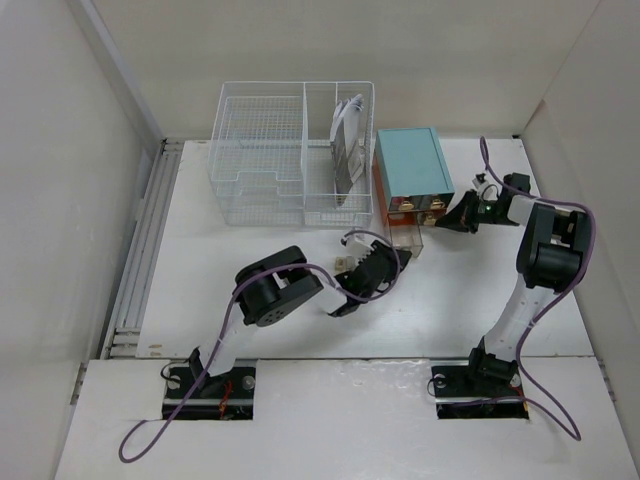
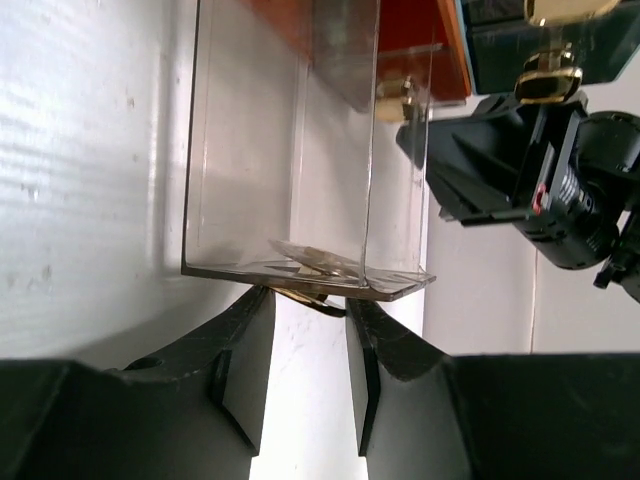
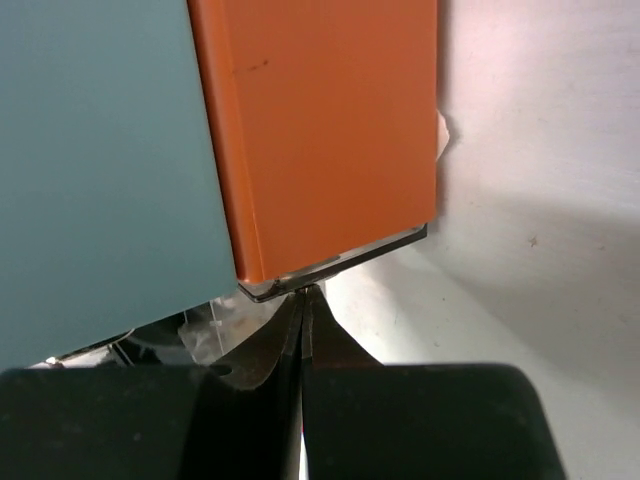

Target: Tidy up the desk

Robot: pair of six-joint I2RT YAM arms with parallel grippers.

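Left pincer (image 2: 308,302) snug on brass knob (image 2: 300,293) of clear drawer (image 2: 250,150); right pincer (image 3: 302,297) pressed together

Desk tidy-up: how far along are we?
Done: flat items stand in the wire basket's right compartment. In hand: the left gripper pinches the gold knob of the clear drawer, which is pulled out of the teal box. The right gripper, shut, is at the box's front, by the knob of the closed lower right drawer. Left: the drawer is not yet pushed in.
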